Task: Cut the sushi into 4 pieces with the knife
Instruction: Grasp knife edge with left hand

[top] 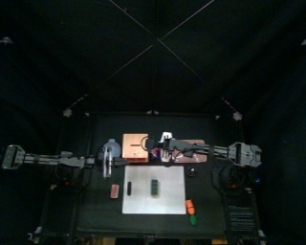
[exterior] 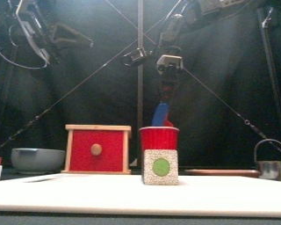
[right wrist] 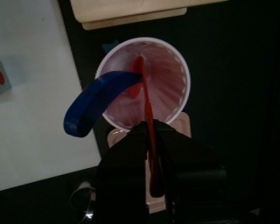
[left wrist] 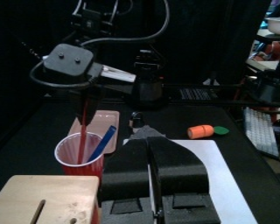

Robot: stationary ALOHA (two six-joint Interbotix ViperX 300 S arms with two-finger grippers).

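Early stage, no cut made as far as I can tell. The dark green toy sushi roll point(top: 153, 187) lies whole on the white cutting board point(top: 137, 197), mid desk point(top: 92, 215), just in front of the red plastic cup point(exterior: 160, 139). Any gap between its blocks is too small to tell. Knife not out of the cup yet.

Right gripper point(right wrist: 146, 131): jaws clamped on the upper end of the thin red toy knife point(right wrist: 143, 92), lower end down inside the cup. The blue toy knife point(right wrist: 98, 98) leans over the cup rim, untouched.

Left gripper point(left wrist: 154, 144): jaws pressed together, holding nothing, hanging near the board's back left corner.

Left to do, my judgement: lift the red knife clear, carry it to the roll, make three cuts for 4 pieces. The left gripper probably has to steady the roll.
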